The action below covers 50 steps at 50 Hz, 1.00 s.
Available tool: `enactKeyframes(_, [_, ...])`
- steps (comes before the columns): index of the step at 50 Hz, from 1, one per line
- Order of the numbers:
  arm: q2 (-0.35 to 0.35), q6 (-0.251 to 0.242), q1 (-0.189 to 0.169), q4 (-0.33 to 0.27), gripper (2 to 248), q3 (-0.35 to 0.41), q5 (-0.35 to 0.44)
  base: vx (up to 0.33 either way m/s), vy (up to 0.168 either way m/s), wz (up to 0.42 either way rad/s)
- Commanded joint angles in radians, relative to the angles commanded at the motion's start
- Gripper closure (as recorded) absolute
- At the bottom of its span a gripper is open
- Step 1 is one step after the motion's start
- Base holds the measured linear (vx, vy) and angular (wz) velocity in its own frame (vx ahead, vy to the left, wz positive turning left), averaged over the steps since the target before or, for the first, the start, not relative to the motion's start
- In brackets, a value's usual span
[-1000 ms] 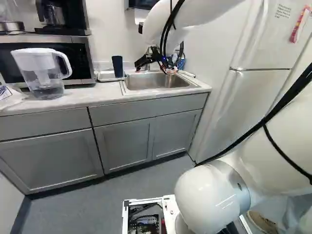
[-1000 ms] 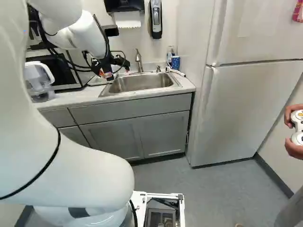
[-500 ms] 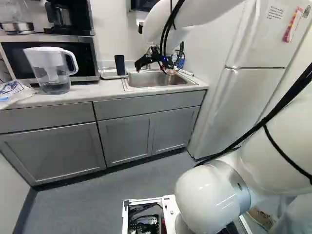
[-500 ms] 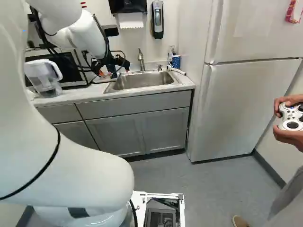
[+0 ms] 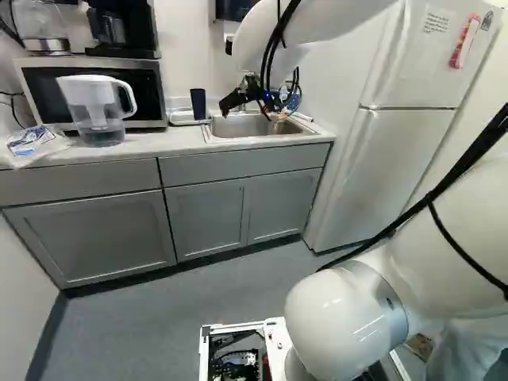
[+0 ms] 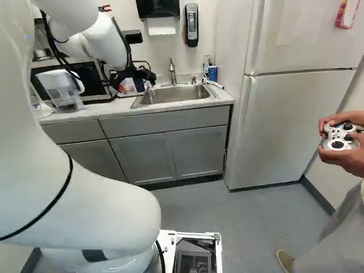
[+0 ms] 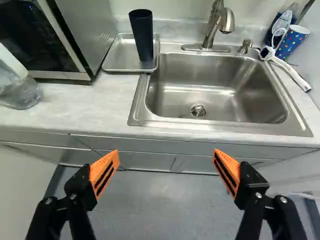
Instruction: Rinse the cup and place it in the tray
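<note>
"Tool [image 7: 166, 152]: open, nothing between its fingers. Dark cup [image 7: 142, 36]: upright in the tray [image 7: 119, 54] beside the sink [image 7: 215, 128]."

"Likely failure?"

"Toppling: if I reach in off-centre, one finger may strike it first."

The tall cup [image 7: 142, 36] is navy, the tray [image 7: 121, 55] silver, the short cup [image 7: 291, 43] dotted blue.
</note>
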Motion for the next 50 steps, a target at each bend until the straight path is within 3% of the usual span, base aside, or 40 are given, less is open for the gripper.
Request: enactKeyframes(50, [0.002,0.001,-0.009,0.001,3,0.031,0.043,-0.01,0.0,0.002])
